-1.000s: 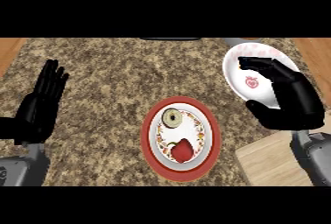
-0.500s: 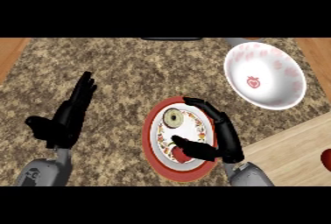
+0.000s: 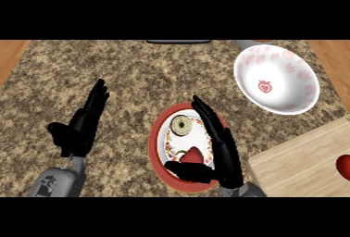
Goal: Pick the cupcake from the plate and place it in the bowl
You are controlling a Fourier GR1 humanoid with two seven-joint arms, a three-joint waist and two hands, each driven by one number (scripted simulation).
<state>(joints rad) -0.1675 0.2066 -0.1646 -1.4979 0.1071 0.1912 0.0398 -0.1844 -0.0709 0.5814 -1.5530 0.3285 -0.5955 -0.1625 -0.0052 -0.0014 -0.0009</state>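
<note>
Cupcake (image 3: pixel 192 156): on near part of plate (image 3: pixel 159 139) | right hand (image 3: pixel 220 152): fingers straight, thumb under cupcake, nothing gripped | left hand (image 3: pixel 80 125): resting open, left of plate | bowl (image 3: pixel 276 78): beyond plate, rightward | handling: likely light, soft, crushable; take by lower sides.

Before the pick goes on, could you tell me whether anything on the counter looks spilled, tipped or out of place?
Nothing stands out. The cupcake sits on the red-rimmed plate beside the right hand, and the white bowl lies unspilled on the counter.
</note>
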